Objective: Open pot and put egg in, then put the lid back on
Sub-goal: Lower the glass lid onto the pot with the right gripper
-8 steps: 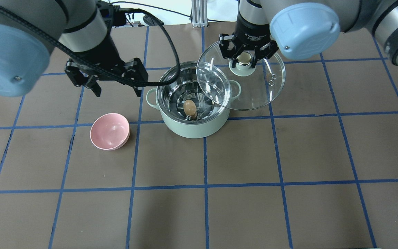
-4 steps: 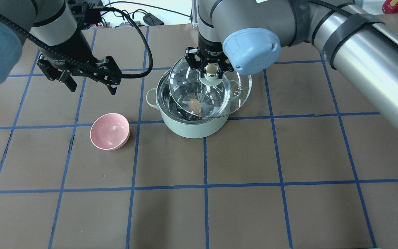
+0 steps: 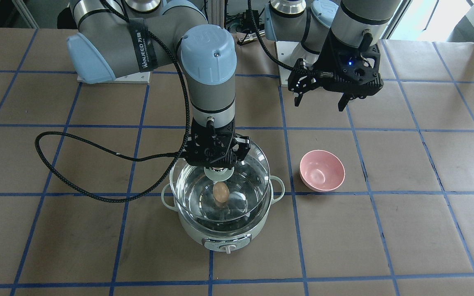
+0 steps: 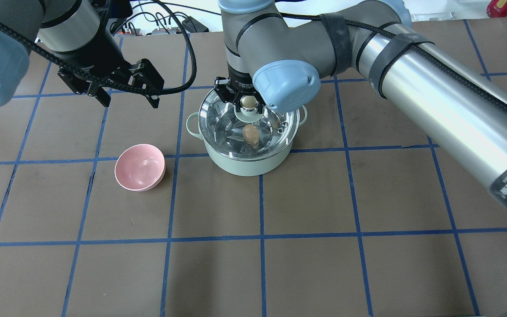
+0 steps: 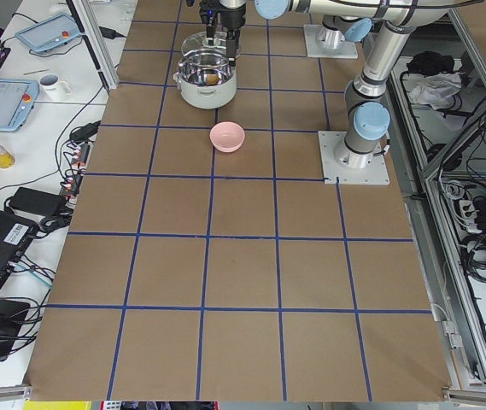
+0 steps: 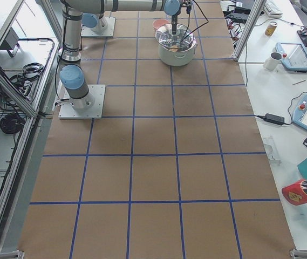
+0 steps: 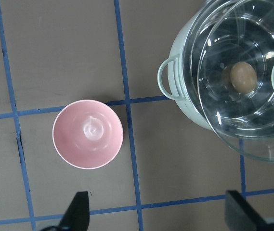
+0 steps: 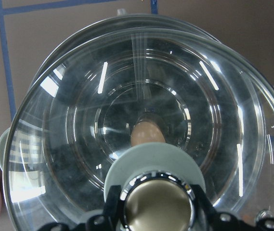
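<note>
Pale mint-green round electric pot (image 4: 244, 166) stands on the brown paper-covered table (image 4: 324, 198), its dial turned away from the robot. You can see the small tan-brown oval egg (image 4: 250, 133) lying on its shiny steel floor. Your right gripper (image 4: 248, 102) has its fingers closed on the round beige knob of the clear domed glass lid (image 4: 225, 127) and holds it over the pot's mouth. In the wrist views the lid sits slightly off-centre to the rim; you cannot tell whether they touch. Your left gripper (image 4: 128, 100) hangs spread wide, holding nothing, above the table near the small pink bowl (image 4: 140, 167). That bowl stands apart from the pot, on the robot's left.
</note>
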{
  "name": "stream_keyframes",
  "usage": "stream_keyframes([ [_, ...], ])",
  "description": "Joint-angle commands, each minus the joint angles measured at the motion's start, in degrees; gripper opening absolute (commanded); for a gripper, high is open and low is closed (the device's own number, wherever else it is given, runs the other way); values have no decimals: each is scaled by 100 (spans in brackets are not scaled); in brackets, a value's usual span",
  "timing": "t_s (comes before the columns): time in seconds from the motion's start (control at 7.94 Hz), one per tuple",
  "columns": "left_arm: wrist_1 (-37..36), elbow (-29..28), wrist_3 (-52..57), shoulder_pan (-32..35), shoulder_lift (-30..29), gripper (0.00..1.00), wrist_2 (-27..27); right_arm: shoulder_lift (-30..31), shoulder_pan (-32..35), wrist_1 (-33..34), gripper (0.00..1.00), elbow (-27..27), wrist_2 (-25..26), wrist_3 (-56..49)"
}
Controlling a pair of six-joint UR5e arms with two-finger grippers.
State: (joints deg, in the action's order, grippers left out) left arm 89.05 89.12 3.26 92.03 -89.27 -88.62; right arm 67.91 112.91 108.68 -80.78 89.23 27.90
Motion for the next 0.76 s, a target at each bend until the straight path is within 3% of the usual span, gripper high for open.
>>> stream_keyframes([
  [0.0,-168,0,8,-1,-3,100,-67,-129,29,144,0,1,-2,13],
  [0.63,-177,26,8,-10,6,100,-76,-243,38,241,0,1,50,-100],
])
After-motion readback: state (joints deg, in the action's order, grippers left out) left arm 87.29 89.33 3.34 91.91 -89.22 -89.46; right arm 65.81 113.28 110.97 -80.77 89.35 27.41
